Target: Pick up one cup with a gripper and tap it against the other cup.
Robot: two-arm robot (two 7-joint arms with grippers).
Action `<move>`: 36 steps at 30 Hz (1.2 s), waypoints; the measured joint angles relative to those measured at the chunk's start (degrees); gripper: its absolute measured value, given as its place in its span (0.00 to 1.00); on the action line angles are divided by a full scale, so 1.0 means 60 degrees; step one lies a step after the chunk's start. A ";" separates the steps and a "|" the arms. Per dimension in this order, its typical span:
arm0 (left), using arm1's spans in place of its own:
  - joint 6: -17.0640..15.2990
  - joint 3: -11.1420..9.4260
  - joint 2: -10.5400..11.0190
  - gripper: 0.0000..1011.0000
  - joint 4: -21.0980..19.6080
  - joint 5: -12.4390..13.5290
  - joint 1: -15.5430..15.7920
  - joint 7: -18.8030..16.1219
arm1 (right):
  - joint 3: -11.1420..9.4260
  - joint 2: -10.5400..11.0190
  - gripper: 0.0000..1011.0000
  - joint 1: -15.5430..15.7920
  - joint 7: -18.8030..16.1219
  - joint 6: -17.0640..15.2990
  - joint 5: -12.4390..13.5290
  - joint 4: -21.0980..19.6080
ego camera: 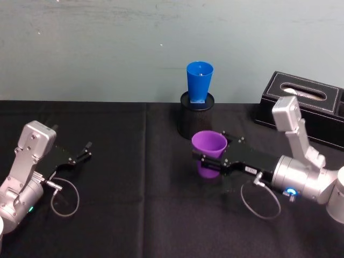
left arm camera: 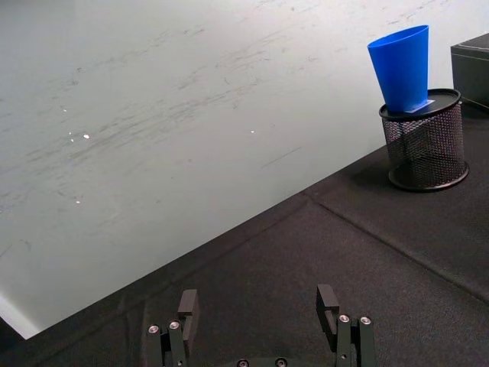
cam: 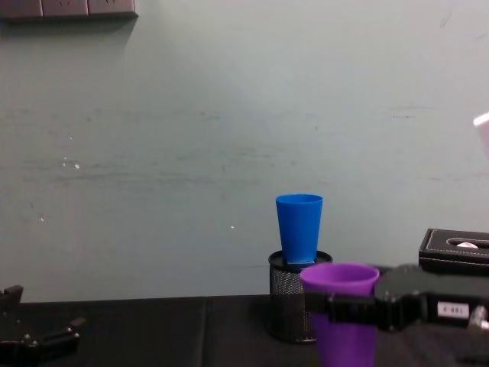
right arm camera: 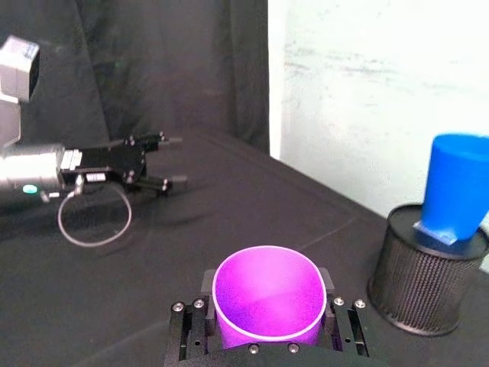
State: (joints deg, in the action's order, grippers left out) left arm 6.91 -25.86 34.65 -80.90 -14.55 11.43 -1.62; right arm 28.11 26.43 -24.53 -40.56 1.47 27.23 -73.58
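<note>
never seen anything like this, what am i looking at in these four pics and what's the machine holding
It is a robot with two silver arms, each ending in a black two-fingered pincer. One picture looks down from its head and one looks across the table from its chest. The other two come from small cameras on the wrists, just behind each pincer. The right pincer is shut on a purple cup. The left pincer is open and empty at the left of the black cloth table. Farther back, a blue cup stands on top of a black mesh pot. A black box sits at the right.
</note>
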 joint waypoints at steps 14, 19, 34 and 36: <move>0.0000 0.0000 0.0000 1.00 0.0000 0.0000 0.0000 0.0000 | -0.0306 0.0300 0.74 -0.0109 0.0219 -0.0711 0.1027 -0.0913; 0.0000 0.0000 0.0000 1.00 0.0000 0.0000 0.0000 0.0000 | -0.0257 0.0360 0.74 -0.0183 0.0318 -0.0850 0.1143 -0.1063; 0.0000 0.0000 0.0000 1.00 0.0000 0.0000 0.0001 0.0000 | 0.0016 0.0510 0.74 -0.0377 0.0511 -0.0989 0.1184 -0.1256; 0.0000 0.0000 0.0000 1.00 0.0000 0.0000 0.0000 0.0000 | 0.0013 0.0507 0.74 -0.0375 0.0509 -0.0989 0.1182 -0.1255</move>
State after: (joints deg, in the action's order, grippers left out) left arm 6.91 -25.86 34.65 -80.90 -14.55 11.43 -1.62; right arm 28.19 29.47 -26.78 -37.51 -4.46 34.32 -81.11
